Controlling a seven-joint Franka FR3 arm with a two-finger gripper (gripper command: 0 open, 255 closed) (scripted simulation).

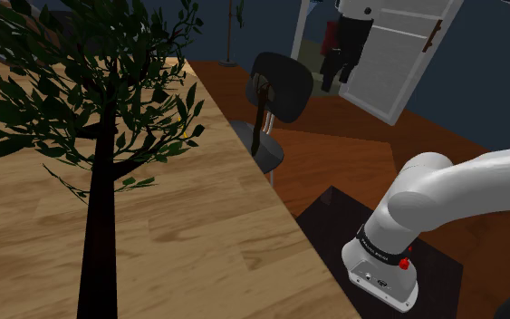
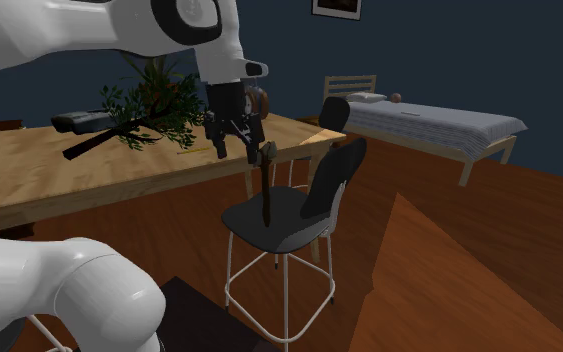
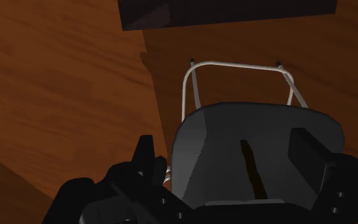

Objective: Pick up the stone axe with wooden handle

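- The arm (image 1: 443, 195) rises from its dark stand (image 1: 327, 216) at the shoulder view's lower right.
- The gripper (image 3: 228, 153) points down over a black chair (image 2: 294, 228). Its fingers (image 3: 147, 156) stand well apart and hold nothing.
- In the wrist view the grey-black seat lies below the open jaws. The axe (image 3: 252, 167) shows there as a dark streak nearer one finger than the other, touching neither.
- In the second exterior view the axe stands nearly upright on the seat, head at the top and handle end on the cushion, in front of the backrest.
- In that view the gripper hangs just beside the axe head, on the view's left, at about the head's height and apart from it.
- The chair stands on a brown wood floor (image 3: 63, 83), close to the edge of a long wooden table (image 1: 198, 236).
- A leafy plant (image 1: 99, 208) with a dark trunk is on the table.
- Farther off, a bed (image 2: 439, 125) stands against a dark blue wall.
- A white door (image 1: 398, 54) stands open at the back of the shoulder view.
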